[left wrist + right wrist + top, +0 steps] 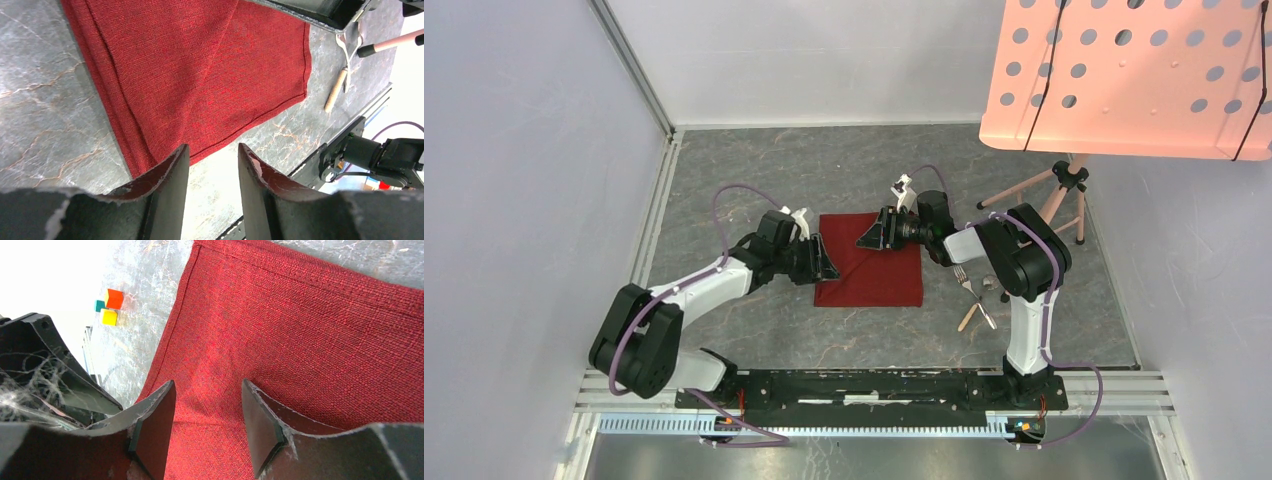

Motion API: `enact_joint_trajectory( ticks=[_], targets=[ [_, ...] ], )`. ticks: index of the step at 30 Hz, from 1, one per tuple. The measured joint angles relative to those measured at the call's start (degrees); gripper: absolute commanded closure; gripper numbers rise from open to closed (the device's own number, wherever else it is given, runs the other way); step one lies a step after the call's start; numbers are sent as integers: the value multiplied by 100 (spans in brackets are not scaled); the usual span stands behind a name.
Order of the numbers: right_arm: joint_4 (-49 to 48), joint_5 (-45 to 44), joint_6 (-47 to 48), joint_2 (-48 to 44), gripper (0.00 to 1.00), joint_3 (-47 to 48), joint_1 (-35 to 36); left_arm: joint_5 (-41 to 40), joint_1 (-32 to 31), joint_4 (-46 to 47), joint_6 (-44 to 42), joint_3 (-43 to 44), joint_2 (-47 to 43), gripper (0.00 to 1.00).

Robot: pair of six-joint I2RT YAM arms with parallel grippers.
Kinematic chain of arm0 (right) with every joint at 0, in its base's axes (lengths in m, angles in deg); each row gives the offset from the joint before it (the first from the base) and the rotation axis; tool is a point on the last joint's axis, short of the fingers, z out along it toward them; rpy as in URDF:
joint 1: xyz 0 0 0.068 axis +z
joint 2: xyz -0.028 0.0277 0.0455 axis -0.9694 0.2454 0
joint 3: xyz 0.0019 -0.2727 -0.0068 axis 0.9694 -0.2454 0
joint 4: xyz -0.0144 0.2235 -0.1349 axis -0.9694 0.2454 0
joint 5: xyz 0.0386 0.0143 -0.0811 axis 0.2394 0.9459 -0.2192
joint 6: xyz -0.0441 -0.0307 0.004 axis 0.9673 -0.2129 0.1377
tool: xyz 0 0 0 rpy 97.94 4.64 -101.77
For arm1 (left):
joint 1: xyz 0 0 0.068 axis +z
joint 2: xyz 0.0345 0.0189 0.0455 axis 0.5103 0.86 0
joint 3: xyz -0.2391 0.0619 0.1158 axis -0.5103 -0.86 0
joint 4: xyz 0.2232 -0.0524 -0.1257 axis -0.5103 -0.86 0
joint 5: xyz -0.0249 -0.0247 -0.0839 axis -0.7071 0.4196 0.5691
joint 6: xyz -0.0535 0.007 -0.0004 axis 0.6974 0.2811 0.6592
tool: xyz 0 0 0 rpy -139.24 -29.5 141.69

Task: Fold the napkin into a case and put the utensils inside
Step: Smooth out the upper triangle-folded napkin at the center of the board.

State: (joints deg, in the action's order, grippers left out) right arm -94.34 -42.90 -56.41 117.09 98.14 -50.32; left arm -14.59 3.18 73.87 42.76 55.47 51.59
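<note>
The dark red napkin [871, 262] lies flat on the grey table, with its left edge doubled over in layers. It fills part of the left wrist view [200, 75] and much of the right wrist view [300, 330]. My left gripper [825, 262] is open and empty, low over the napkin's near left corner [212, 150]. My right gripper [871, 236] is open and empty, just above the cloth's far middle [207, 386]. The fork and spoon [976, 292] lie crossed on the table right of the napkin, and they also show in the left wrist view [345, 60].
A pink perforated board [1124, 75] hangs over the far right, on a tripod whose pink legs [1049, 195] stand behind the right arm. Small coloured cubes [110, 305] sit beyond the napkin's left side. Grey walls close in on the left, back and right.
</note>
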Motion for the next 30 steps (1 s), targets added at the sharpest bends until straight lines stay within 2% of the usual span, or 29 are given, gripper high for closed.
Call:
enact_joint_trajectory(
  ticks=[5,10,14,18,24,30],
  targets=[
    [4,4,2,4,42,7,0,205,-55,98,2,-11,354,53],
    [4,7,9,28,43,28,-2,-98,-66,46,7,-396,442,55],
    [2,9,20,44,43,42,-2,-214,-72,256,52,-713,160,54],
    [4,28,28,50,43,46,0,-264,-83,-74,52,-817,-341,51],
    [107,46,131,50,41,103,0,-197,-85,-704,55,-564,-852,45],
    [400,68,262,48,36,284,7,-444,-85,-962,44,-55,-293,45]
  ],
)
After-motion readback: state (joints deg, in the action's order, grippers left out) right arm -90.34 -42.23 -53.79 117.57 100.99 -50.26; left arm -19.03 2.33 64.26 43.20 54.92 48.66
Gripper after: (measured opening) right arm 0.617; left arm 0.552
